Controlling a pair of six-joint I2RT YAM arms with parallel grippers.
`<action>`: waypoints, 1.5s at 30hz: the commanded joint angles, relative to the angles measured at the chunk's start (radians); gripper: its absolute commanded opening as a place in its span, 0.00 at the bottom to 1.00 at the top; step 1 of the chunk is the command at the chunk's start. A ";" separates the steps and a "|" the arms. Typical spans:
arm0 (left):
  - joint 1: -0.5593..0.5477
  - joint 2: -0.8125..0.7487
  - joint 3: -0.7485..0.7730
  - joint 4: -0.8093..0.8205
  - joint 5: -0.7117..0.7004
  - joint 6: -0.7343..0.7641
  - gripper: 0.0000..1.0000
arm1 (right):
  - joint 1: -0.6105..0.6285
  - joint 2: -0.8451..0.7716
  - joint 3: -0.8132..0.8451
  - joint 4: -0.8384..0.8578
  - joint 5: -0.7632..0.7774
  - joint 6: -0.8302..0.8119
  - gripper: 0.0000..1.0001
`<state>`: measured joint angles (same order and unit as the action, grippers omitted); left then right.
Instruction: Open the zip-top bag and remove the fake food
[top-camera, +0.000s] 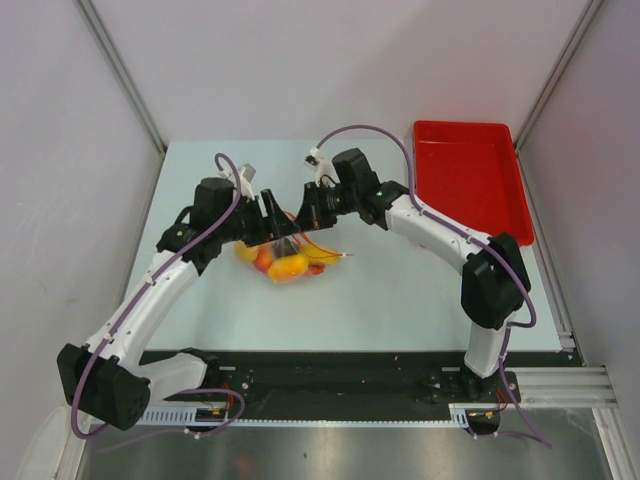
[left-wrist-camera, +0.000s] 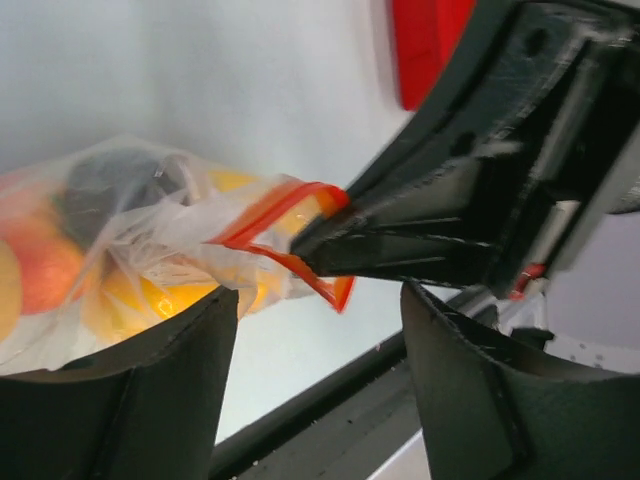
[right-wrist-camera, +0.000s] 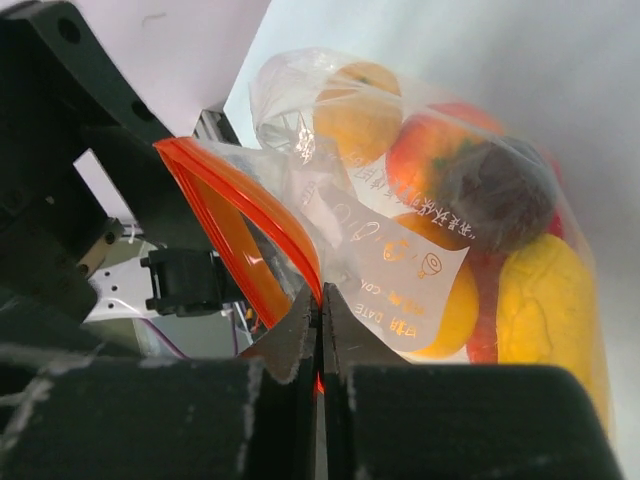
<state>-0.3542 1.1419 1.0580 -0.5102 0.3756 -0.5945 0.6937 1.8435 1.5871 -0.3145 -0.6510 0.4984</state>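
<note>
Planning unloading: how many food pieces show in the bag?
At least 6: orange piece on top, peach-red fruit and dark round piece midway, orange oval, yellow oval and a red piece between them below. Others may be hidden.

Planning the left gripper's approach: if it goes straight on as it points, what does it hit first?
Probably the zip-top bag's orange strip, pinched by the shut right gripper, right ahead of the open left gripper; depth is unclear.

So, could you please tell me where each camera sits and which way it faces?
Top external: above and behind the arms, looking down on the table; both arms show.
Left wrist: on the left arm, facing the zip-top bag past the open left gripper.
Right wrist: on the right arm, facing the fake food past the shut right gripper.
Both wrist views show the right gripper pinching the bag's orange strip.
</note>
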 joint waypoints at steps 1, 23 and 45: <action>-0.011 -0.013 0.008 -0.051 -0.132 -0.111 0.65 | 0.021 -0.078 0.002 0.094 0.036 0.077 0.00; -0.032 0.105 0.137 -0.149 -0.227 -0.007 0.00 | 0.050 -0.182 -0.084 0.064 0.108 0.043 0.00; -0.032 0.152 0.368 -0.272 0.095 0.142 0.00 | -0.069 -0.231 -0.131 -0.205 0.405 -0.300 0.24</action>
<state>-0.3954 1.2400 1.3548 -0.8337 0.3309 -0.4858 0.6460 1.6436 1.4616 -0.4419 -0.3462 0.2489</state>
